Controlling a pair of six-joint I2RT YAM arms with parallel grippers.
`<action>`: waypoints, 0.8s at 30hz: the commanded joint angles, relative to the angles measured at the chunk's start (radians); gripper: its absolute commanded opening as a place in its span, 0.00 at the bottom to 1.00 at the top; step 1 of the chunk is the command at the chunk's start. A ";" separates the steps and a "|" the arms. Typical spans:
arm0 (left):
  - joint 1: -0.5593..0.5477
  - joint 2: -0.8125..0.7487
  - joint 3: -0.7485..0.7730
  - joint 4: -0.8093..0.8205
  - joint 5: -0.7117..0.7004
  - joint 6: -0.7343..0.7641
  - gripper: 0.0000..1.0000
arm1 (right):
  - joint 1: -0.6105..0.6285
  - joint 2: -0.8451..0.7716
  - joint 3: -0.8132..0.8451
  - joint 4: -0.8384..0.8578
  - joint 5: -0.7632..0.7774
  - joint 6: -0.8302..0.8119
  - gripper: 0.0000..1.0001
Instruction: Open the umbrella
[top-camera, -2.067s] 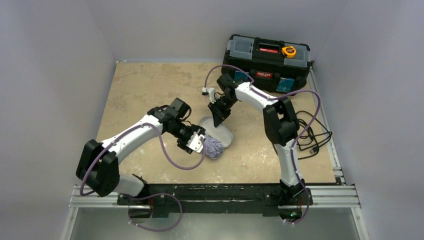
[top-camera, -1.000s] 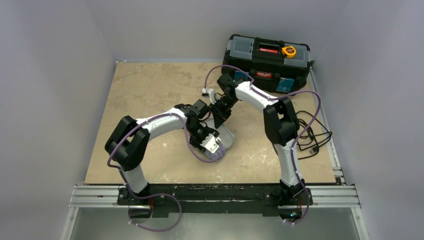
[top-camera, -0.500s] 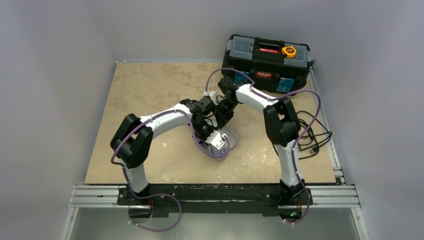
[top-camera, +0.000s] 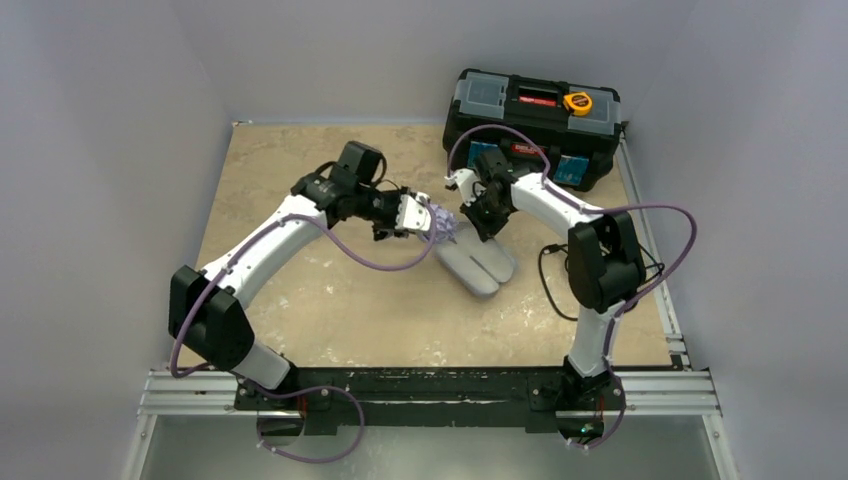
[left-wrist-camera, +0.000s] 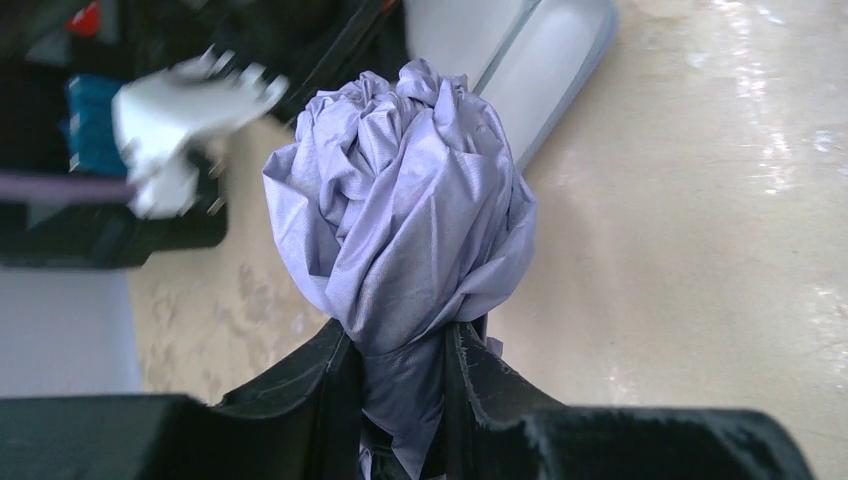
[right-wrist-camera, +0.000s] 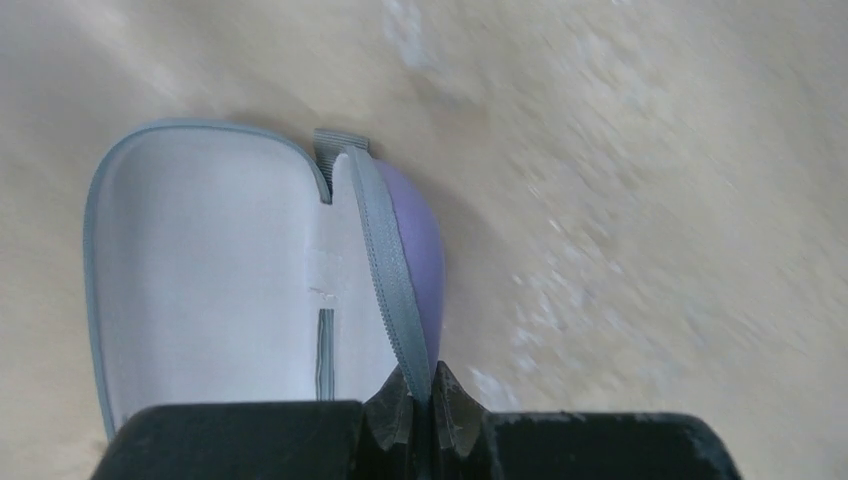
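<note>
The umbrella (left-wrist-camera: 405, 210) is a folded, crumpled bundle of pale lavender fabric. My left gripper (left-wrist-camera: 400, 375) is shut on its lower end and holds it above the table. In the top view the left gripper (top-camera: 426, 217) carries the bundle (top-camera: 442, 222) just left of the right gripper (top-camera: 487, 222). The shaft and knob handle are hidden. My right gripper (right-wrist-camera: 432, 392) is shut on the zipper rim of the open lavender clamshell case (right-wrist-camera: 210, 270), which lies on the table (top-camera: 478, 265).
A black toolbox (top-camera: 537, 120) with a yellow tape measure (top-camera: 578, 101) on it stands at the back right. Loose black cables (top-camera: 620, 270) lie at the table's right edge. Grey walls close in the table on three sides.
My left gripper has lifted the umbrella bundle out of the case and carried it up and away from the near edge. The right gripper and the case have shifted to the right.
</note>
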 joint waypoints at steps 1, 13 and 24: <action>0.103 -0.027 0.093 0.056 0.032 -0.107 0.00 | -0.040 -0.111 -0.120 0.130 0.252 -0.180 0.00; 0.286 -0.048 0.052 0.122 0.016 -0.320 0.00 | -0.175 -0.115 0.006 0.151 0.329 -0.362 0.51; 0.374 -0.079 0.169 0.239 0.105 -0.913 0.00 | -0.174 -0.211 0.241 0.028 -0.054 -0.137 0.89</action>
